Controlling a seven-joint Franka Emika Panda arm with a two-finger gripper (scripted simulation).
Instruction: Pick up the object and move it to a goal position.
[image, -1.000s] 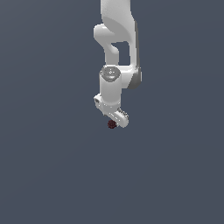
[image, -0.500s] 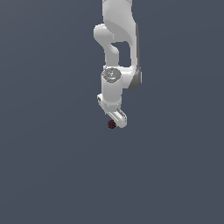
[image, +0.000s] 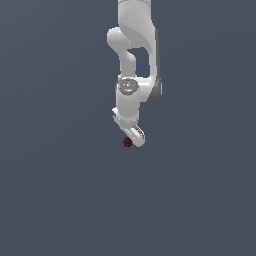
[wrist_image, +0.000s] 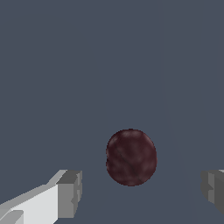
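The white arm (image: 134, 65) reaches down over the plain dark grey worktop (image: 60, 190), whose edges are out of sight. Its gripper (wrist_image: 140, 192) is spread wide, jaws apart. Between the fingers (wrist_image: 70, 193), touching neither, lies the dark maroon object (wrist_image: 131, 157).

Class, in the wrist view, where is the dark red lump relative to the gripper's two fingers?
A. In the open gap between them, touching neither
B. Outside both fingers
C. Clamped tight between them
A: the lump sits in the gap, with bare floor separating it from each finger.
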